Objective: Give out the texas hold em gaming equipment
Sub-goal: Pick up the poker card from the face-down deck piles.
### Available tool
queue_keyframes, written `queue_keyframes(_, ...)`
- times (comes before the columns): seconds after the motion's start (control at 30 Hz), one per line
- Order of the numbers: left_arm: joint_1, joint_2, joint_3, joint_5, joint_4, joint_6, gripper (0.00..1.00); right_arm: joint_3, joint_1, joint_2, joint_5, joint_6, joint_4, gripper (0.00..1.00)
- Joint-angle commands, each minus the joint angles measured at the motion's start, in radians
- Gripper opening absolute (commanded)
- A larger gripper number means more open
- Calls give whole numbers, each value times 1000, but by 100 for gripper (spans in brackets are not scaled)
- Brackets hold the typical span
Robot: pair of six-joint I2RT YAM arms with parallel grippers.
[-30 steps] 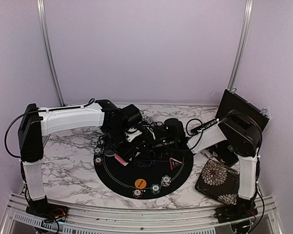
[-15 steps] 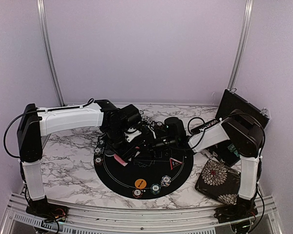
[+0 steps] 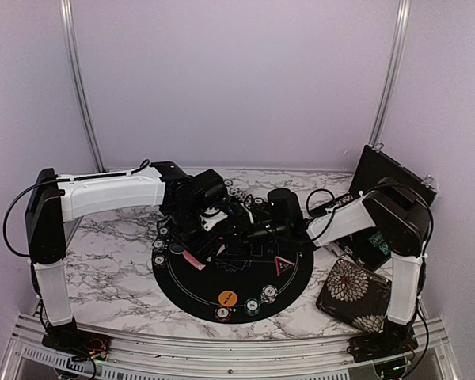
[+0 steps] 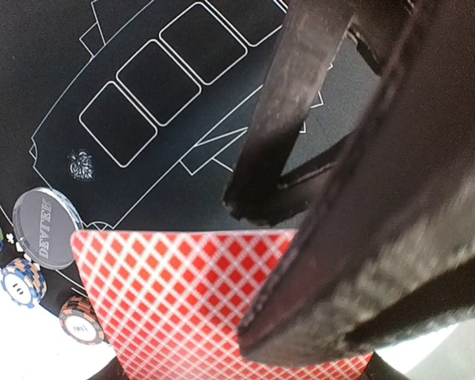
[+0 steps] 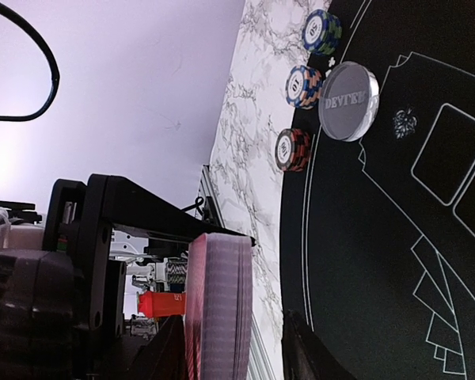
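Two robot arms meet over a round black poker mat [image 3: 210, 289] on a marble table [image 3: 111, 257]. The left gripper [image 3: 198, 249] is clamped on a deck of red-backed cards [image 4: 182, 309], holding it clear of the mat above its left half; the overhead camera catches it only as a pink sliver. The right gripper [image 5: 233, 317] reaches in from the opposite side, its jaws parted and standing astride the deck, which its wrist camera sees edge-on; a gap shows on one side, while contact on the other cannot be judged. On the mat's left rim lies a silver dealer disc [image 5: 348, 100], and just outside it sit three small chip stacks [image 5: 305, 85] in a row. At the near edge an orange disc [image 3: 228, 298] lies beside three more chips [image 3: 252, 305], and a red-edged triangle [image 3: 284, 264] rests on the mat's right half. A floral pouch [image 3: 352, 293] lies on the table to the right of the mat, with a black case [image 3: 388, 178] propped open behind it.
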Motion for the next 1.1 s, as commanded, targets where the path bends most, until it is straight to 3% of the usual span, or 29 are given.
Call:
queue_keyframes(0.0, -5, -47, -11, 28, -27, 17, 54, -7, -6, -44, 27, -1, 22, 40)
queue_keyframes(1.07, -3, -54, -24, 30, -26, 20, 54, -74, -26, -78, 43, 12, 57, 38)
